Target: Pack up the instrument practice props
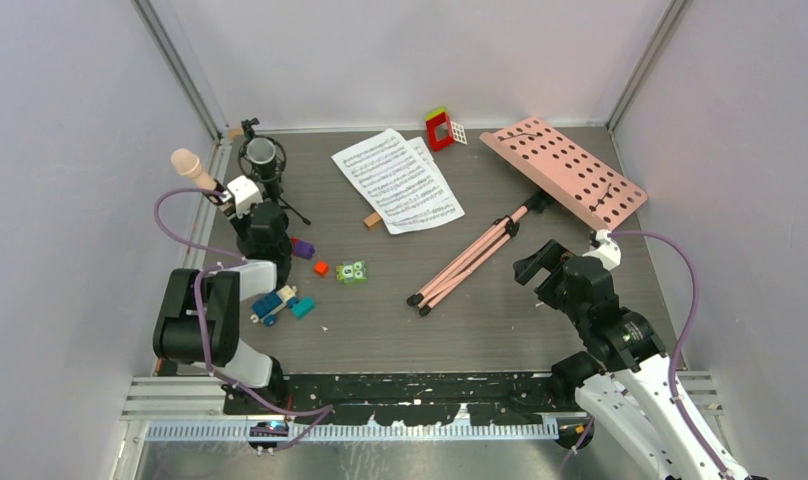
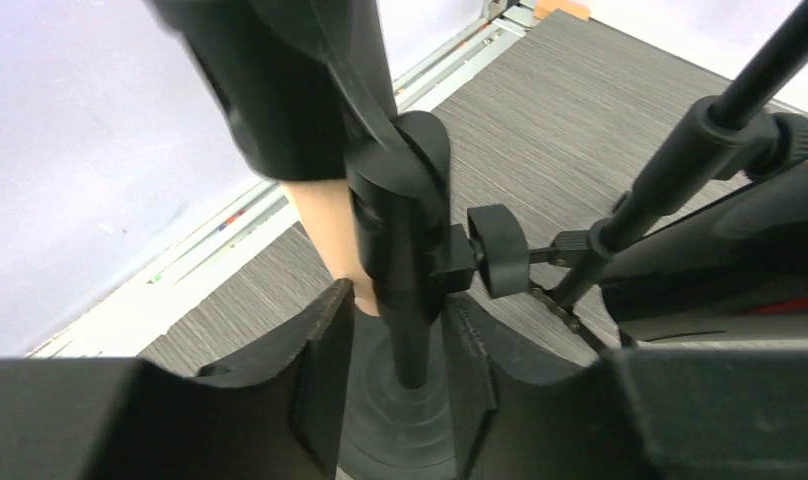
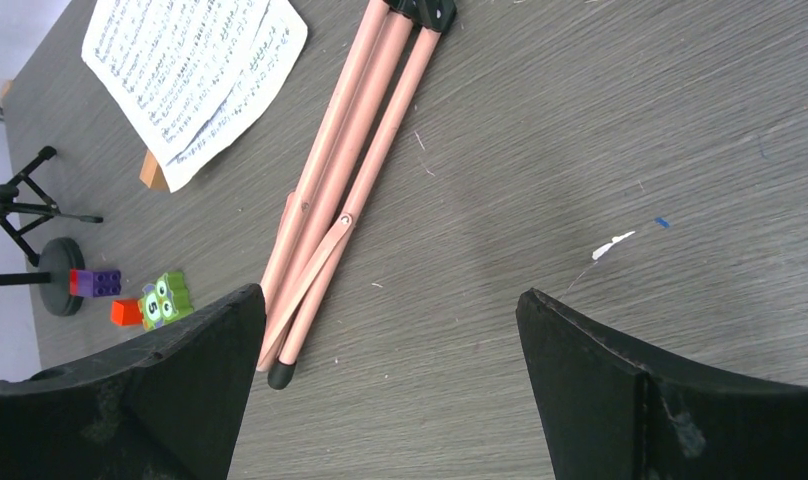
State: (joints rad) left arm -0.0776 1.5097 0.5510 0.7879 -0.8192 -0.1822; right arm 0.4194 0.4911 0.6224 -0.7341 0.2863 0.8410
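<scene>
The beige-pink microphone (image 1: 185,161) sits tilted in the clip of its black stand at the left wall. My left gripper (image 1: 242,195) (image 2: 400,300) is shut on that stand's clip and post (image 2: 405,250), above the round base (image 2: 400,420). The pink music stand lies flat, with its perforated desk (image 1: 565,170) at the back right and its folded legs (image 1: 470,260) (image 3: 330,190) pointing toward the middle. White sheet-music pages (image 1: 398,180) (image 3: 190,75) lie at the back centre. My right gripper (image 1: 535,265) (image 3: 390,310) hangs open over bare table beside the legs' foot ends.
A black mini tripod with a round head (image 1: 263,155) (image 2: 680,150) stands right behind the left gripper. Toy blocks are scattered: red-green (image 1: 438,128), purple (image 1: 302,247), orange (image 1: 321,268), green owl (image 1: 352,271), blue car (image 1: 272,305), wooden (image 1: 373,219). Walls enclose three sides.
</scene>
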